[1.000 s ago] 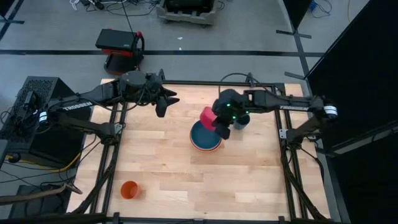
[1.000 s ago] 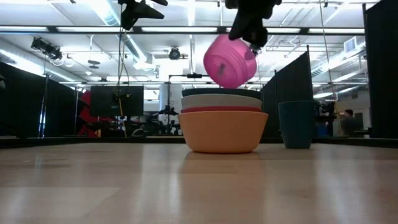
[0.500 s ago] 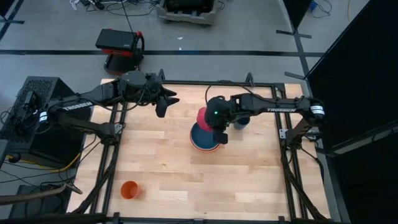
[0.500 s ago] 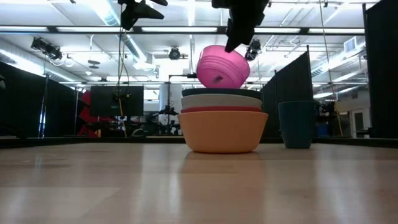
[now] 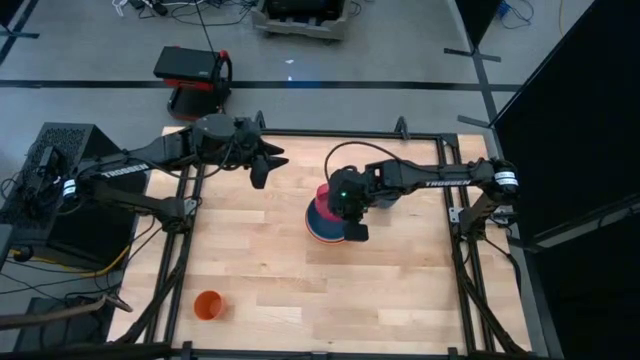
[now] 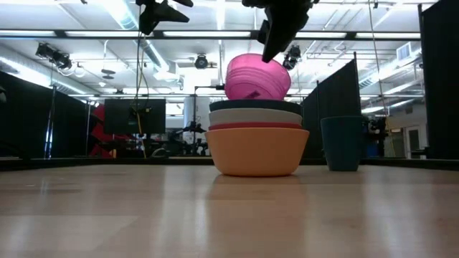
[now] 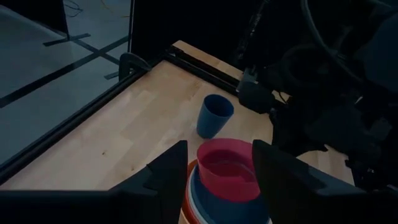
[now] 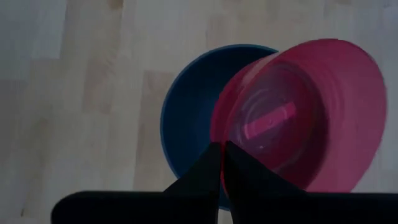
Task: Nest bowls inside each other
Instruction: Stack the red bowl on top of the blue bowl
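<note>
I had the right gripper (image 6: 267, 51) pinched shut on the rim of the pink bowl (image 6: 257, 77), holding it by the edge so the bowl's mouth stayed free to drop into the stack (image 6: 257, 140). The bowl sat tilted over the stack's top, off toward one side of the teal bowl (image 8: 186, 124) rather than centred in it, and I judged it was not yet seated, so I kept the grip. Below the teal one the level view showed the white bowl (image 6: 256, 116), a thin red rim (image 6: 256, 126) and the orange bowl (image 6: 257, 152) at the bottom, resting on the table (image 6: 143, 215); four were nested, and the pink one looked to be the last. The blue cup (image 6: 340, 143) stood just beside the stack, on the side the right arm reached in from, so I judged a level, straight-down release safer than any sideways slide. The small orange cup (image 5: 208, 304) lay well apart near the table's front corner. The left gripper (image 5: 262, 168) hung parked over the table's far left edge, fingers partly apart and holding nothing, out of the way.
</note>
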Tool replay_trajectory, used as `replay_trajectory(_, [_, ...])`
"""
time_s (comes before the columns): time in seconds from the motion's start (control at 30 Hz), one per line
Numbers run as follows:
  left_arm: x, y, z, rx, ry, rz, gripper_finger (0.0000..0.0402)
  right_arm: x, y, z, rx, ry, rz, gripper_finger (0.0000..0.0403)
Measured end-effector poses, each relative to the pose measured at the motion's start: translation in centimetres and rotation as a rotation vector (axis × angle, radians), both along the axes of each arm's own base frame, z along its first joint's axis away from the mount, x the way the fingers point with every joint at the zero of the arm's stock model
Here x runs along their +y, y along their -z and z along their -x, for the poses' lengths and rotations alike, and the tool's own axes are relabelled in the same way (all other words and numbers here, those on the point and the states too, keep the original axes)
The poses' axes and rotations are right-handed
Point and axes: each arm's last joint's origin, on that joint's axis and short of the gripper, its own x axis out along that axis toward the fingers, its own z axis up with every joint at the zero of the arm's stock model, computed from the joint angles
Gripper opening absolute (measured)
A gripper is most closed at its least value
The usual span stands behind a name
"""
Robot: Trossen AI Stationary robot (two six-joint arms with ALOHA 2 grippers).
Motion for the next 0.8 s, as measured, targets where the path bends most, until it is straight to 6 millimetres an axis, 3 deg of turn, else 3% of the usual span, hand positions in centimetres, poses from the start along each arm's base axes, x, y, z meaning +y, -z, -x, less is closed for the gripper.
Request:
replay_trajectory(0.43, [0.0,0.0,0.0,0.000,0.000,-0.001,0.0164,0.1,1.5,-0.4,0.080,0.012,-0.016,0.0000])
replay_trajectory(0.8, [0.0,0.0,0.0,0.000,-0.001,0.000,0.0164,0.3,4.9,-1.9,0.203,0.008,-0.018,0.0000])
